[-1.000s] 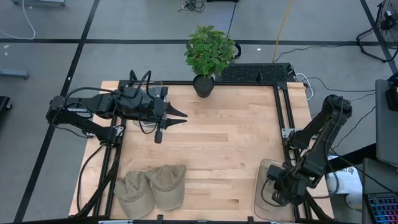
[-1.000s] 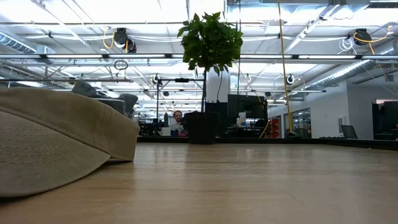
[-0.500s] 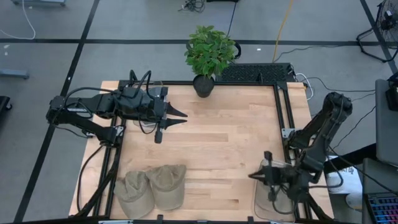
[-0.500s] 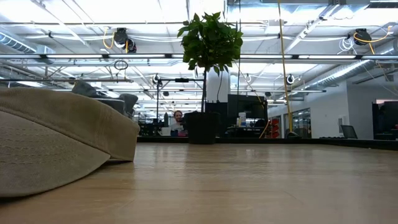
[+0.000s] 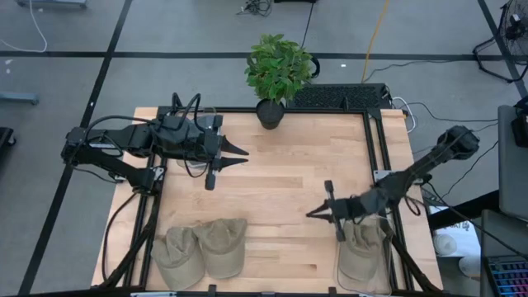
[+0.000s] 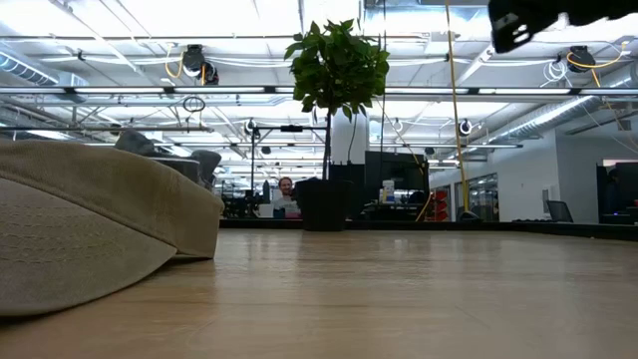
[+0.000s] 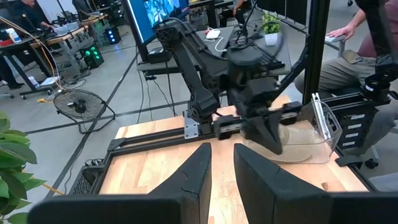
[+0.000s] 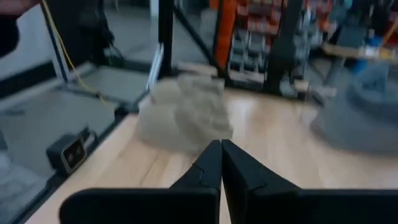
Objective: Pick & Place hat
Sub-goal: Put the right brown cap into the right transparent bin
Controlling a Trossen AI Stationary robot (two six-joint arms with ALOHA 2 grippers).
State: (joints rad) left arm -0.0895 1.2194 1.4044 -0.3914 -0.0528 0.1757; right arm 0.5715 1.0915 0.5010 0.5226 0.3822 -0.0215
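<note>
The right gripper [image 5: 313,213], pressed together and empty, is held over the table [image 5: 289,173], left of a hat [image 5: 363,247] in the bin [image 5: 350,279]. The left gripper [image 5: 242,154], slightly spread, is held empty at the far left.

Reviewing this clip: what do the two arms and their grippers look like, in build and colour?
Both arms are dark, near-black and jointed. The left gripper ends in two tapering pointed fingers, with black cables looping over its wrist. The right gripper has the same slim, wedge-shaped dark fingers. No markings are legible.
</note>
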